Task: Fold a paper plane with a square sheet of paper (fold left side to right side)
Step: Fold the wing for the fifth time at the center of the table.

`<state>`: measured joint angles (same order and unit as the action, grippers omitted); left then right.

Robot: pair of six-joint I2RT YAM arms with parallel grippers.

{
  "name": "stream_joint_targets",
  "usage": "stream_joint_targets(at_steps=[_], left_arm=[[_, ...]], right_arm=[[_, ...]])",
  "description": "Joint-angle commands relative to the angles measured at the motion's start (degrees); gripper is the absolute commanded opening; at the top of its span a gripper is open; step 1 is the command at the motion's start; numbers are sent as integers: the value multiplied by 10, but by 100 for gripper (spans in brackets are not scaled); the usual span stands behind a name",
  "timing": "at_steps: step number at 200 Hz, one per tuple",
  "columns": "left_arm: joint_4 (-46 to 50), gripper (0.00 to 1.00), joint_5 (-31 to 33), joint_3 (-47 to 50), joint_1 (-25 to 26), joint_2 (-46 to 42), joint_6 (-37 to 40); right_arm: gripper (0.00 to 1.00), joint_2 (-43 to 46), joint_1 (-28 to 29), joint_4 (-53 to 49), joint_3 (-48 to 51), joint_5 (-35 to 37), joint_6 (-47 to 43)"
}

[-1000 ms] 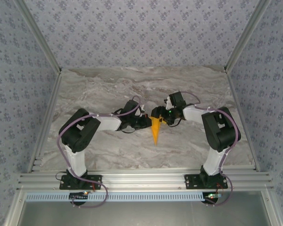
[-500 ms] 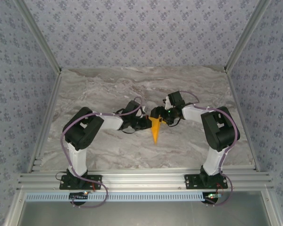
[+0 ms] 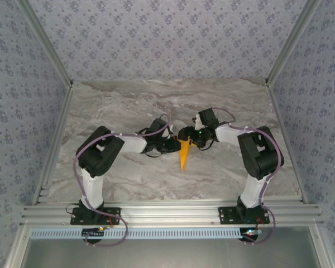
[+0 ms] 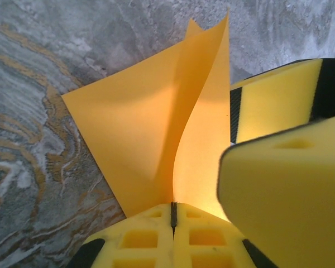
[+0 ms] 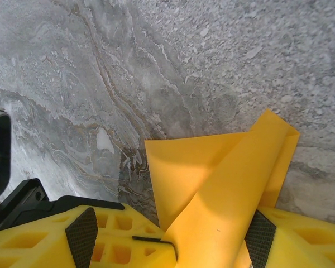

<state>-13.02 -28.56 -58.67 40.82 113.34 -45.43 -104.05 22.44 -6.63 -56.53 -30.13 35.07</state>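
Overhead, little has moved in the last second: the left arm has swung its elbow a touch toward the middle and then settled. The paper (image 3: 183, 154) — a narrow orange dart shape, point toward the near edge — sits in nearly the same spot in the middle of the table (image 3: 117, 106), its tip drawn only slightly left. The left hand (image 3: 174, 146) meets its wide end from the left and the right hand (image 3: 187, 138) from the right, just as before. From the left wrist, that hand is pressed together on the paper's near edge. The sheet rises out of the closed seam as two layers that part into an open V, one flap curling upright, with the right hand's yellow fingers (image 4: 276, 100) just beside it. From the right wrist, the fingers stand apart, one on each side, with a folded flap running down between them and no squeeze on it that I can see. My reading: the motion has stalled into a hold — the left-to-right fold is still half open, so the flap needs laying over and creasing before this step is done.
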Motion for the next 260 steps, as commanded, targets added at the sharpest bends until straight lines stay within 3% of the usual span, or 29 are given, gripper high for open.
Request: stream_joint_targets(at_steps=[1,117,167,183,221,260], left_arm=[[4,0,2,-10,-4,12,14],[7,0,11,26,-2,29,6],[5,0,14,29,-3,34,5],[6,0,14,29,-3,35,5],[13,0,17,27,-3,33,8],[15,0,18,25,-2,33,10]], right_arm=[[75,-26,11,-42,3,9,-8],[78,25,-9,-2,-1,-19,4],[80,78,-22,-47,1,16,-20],[74,85,-21,-42,6,7,-17],[46,55,-5,-18,3,-24,5],[37,13,14,-39,-28,-7,2]])
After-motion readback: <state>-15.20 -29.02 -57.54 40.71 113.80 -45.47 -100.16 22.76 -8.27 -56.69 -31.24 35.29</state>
